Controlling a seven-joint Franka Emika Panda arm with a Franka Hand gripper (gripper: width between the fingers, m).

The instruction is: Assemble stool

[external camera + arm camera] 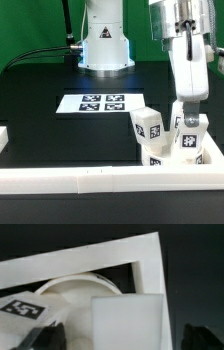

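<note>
My gripper (188, 127) hangs at the exterior view's right, over the corner formed by the white rails. It straddles an upright white leg (188, 143) with a tag. In the wrist view this leg (127, 319) stands between the two dark fingers (50, 336), with a gap on each side, so the gripper (125, 339) is open. The leg sits on the round seat (78, 288), which is pushed into the rail corner. A second tagged leg (148, 127) stands on the seat beside it and also shows in the wrist view (25, 308). The third leg is just behind the first.
The marker board (100, 102) lies in the middle of the black table. The robot base (104, 45) stands behind it. A long white rail (90, 178) runs along the front, and another rail (216, 150) closes the exterior view's right side.
</note>
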